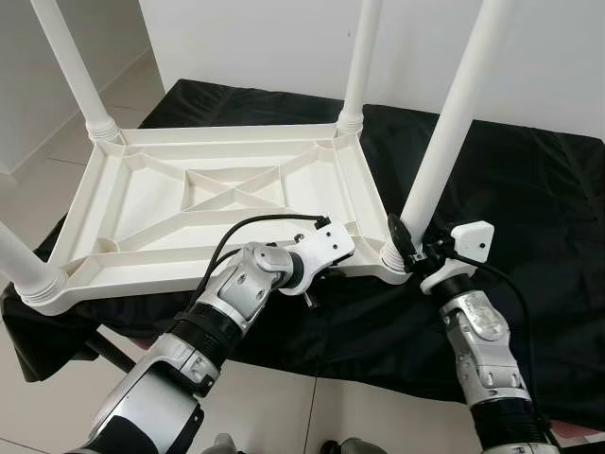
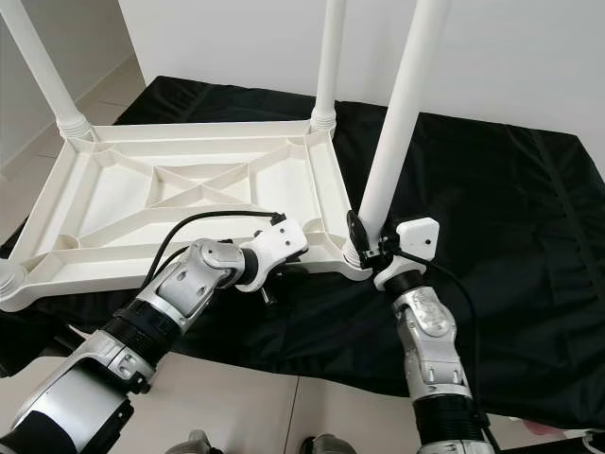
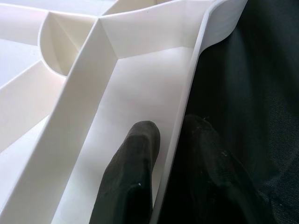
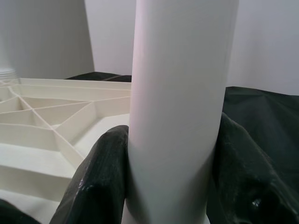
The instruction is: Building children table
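A white plastic tabletop [image 1: 142,203] lies upside down on a black cloth, ribs facing up. A white leg stands at each corner. My left gripper [image 3: 171,136] is shut on the near rim [image 3: 194,79] of the tabletop, one finger [image 3: 135,163] inside the rim and the other outside against the cloth. My right gripper [image 4: 170,168] is shut on the near right leg [image 1: 444,142] just above its socket, its black fingers [image 4: 98,177] pressing both sides of the tube.
The black cloth [image 1: 510,189] covers a low surface that extends right and back. Other legs rise at the far left [image 1: 76,66], far right [image 1: 361,57] and near left [image 1: 24,260]. Tiled floor [image 1: 284,407] lies below the near edge; a white wall stands behind.
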Available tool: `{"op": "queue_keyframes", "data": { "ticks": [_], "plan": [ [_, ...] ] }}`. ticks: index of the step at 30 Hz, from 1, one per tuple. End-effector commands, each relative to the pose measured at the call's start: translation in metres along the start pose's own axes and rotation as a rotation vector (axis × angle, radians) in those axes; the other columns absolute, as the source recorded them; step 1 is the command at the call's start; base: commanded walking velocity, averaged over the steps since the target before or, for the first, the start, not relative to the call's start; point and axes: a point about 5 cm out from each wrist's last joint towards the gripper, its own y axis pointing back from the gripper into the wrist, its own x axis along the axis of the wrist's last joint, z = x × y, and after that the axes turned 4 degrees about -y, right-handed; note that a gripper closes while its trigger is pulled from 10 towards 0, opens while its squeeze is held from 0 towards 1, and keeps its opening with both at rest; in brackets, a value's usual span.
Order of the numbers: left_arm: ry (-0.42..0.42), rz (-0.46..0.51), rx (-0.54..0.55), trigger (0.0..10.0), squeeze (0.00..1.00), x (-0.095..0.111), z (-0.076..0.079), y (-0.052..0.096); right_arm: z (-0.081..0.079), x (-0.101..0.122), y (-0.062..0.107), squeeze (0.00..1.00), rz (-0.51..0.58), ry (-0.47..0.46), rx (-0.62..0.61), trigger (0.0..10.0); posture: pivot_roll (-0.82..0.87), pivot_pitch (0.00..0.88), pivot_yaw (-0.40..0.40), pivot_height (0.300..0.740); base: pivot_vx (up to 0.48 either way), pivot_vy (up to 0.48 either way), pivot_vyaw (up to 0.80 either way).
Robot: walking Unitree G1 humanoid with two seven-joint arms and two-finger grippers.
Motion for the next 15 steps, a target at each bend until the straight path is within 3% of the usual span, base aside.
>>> {"op": "queue_keyframes", "data": {
  "ticks": [1,15],
  "plan": [
    [-0.064,0.073,0.045,10.0,0.00,0.024,-0.011,0.008,0.009,-0.029,0.020,0.00,-0.155,-0.036,-0.005,10.0,-0.09,0.047,0.001,0.740,0.000,0.000,0.00],
    [-0.066,0.070,0.038,10.0,0.00,0.023,-0.010,0.008,0.029,-0.037,0.034,0.00,-0.200,-0.027,0.115,10.0,-0.09,0.043,0.008,0.740,0.000,0.000,0.00]
  ]
}}
